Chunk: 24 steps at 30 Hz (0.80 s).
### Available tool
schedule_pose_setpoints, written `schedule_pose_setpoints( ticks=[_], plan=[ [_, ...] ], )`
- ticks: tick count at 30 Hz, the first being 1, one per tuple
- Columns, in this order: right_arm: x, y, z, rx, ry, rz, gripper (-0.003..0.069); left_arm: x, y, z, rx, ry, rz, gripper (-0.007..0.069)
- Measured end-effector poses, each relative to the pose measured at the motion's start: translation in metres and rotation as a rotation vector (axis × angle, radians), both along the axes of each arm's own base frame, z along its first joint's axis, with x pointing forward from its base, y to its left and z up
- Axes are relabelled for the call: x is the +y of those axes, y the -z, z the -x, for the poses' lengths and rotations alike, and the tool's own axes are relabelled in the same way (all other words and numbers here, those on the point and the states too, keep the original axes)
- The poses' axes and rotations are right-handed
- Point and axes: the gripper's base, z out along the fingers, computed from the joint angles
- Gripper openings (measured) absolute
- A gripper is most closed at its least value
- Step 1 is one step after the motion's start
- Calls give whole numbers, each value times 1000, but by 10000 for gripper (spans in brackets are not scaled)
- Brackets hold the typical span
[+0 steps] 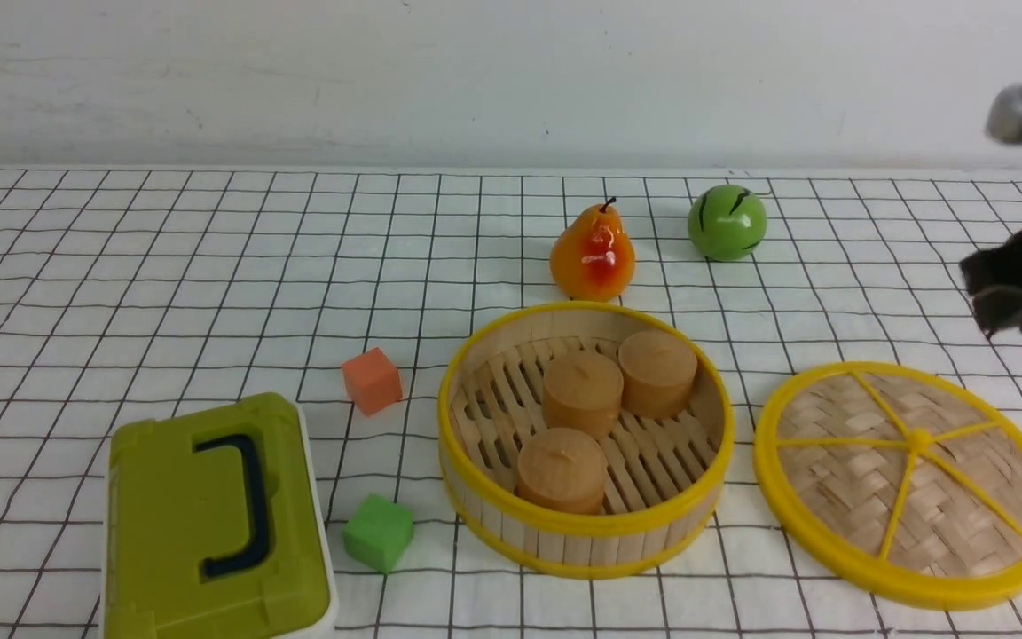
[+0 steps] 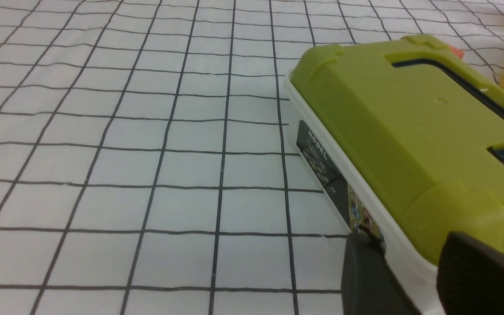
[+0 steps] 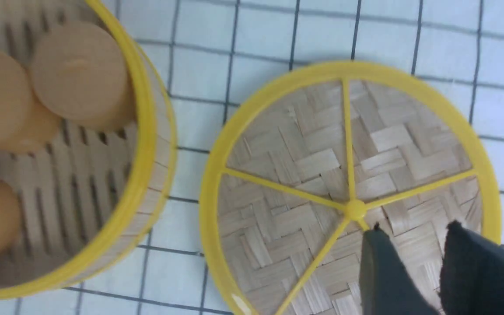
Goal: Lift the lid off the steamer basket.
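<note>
The lid [image 1: 910, 484] lies flat on the checked cloth, just right of the steamer basket [image 1: 582, 524] and apart from it. The basket is uncovered and holds three tan wooden cylinders [image 1: 582, 390]. My right gripper [image 1: 1021, 284] hovers at the right edge, above the far side of the lid. In the right wrist view the right gripper [image 3: 414, 229] is open and empty, with its fingers over the lid [image 3: 304, 175] near the hub; the basket rim [image 3: 147, 131] shows beside it. My left gripper [image 2: 407, 240] is open and empty, beside the olive-green box [image 2: 409, 122].
The olive-green box [image 1: 209, 524] with a dark handle sits at the front left. An orange cube [image 1: 372, 380] and a green cube [image 1: 378, 532] lie between it and the basket. A pear [image 1: 592, 253] and a green ball [image 1: 727, 223] stand behind the basket.
</note>
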Motion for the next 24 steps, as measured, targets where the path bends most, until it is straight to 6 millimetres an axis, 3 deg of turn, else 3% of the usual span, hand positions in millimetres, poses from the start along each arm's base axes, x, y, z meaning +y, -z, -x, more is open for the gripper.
schedule_pose_setpoints(
  ticks=[1,2,5,8,13,18,24],
  plan=[
    [0,-3,2,-10,-3,-4,190,0,0,0,0,0,0,239],
    [1,-24,22,-86,-17,-13,178,0,0,0,0,0,0,239],
    [3,-50,64,-214,-45,-27,154,0,0,0,0,0,0,239],
    [3,-56,108,-297,-59,-23,130,0,0,0,0,0,0,239],
    [1,-41,162,-408,-50,-23,71,0,0,0,0,0,0,239],
    [-1,-22,187,-476,-35,-26,-1,0,0,0,0,0,0,239],
    [0,-12,197,-488,-34,-37,-15,0,0,0,0,0,-1,239]
  ],
)
